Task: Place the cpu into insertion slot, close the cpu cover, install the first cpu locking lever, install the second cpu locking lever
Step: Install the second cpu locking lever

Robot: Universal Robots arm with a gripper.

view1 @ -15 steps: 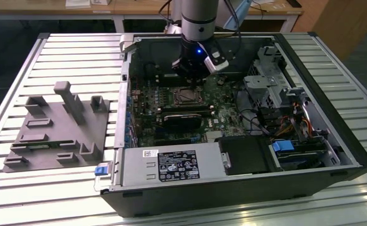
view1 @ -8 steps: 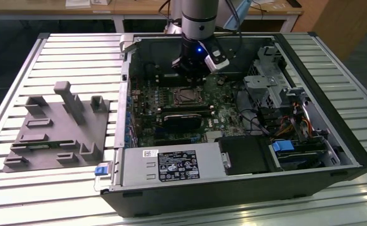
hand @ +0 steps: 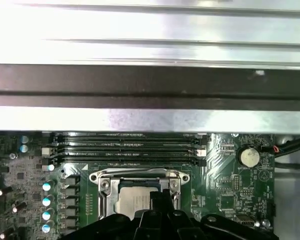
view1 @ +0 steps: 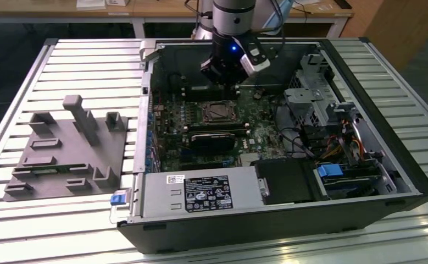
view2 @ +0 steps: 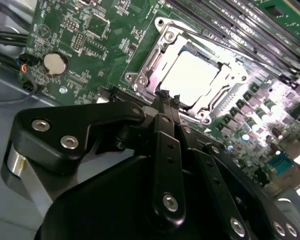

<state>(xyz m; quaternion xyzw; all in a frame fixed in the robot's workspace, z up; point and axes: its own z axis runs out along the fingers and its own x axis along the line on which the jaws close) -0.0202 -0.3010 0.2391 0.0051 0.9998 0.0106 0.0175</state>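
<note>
Gripper [view2: 166, 96], fingers pressed together, poised above seated cpu [view2: 190, 77]: likely light, rigid, fragile; handle by edges, not the underside.

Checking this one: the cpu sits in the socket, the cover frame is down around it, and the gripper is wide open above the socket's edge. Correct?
Not quite. The gripper is shut, not wide open: in the second wrist view its fingertips meet at the edge of the insertion slot. The rest holds: the cpu lies in the slot and the cpu cover is down around it.
</note>
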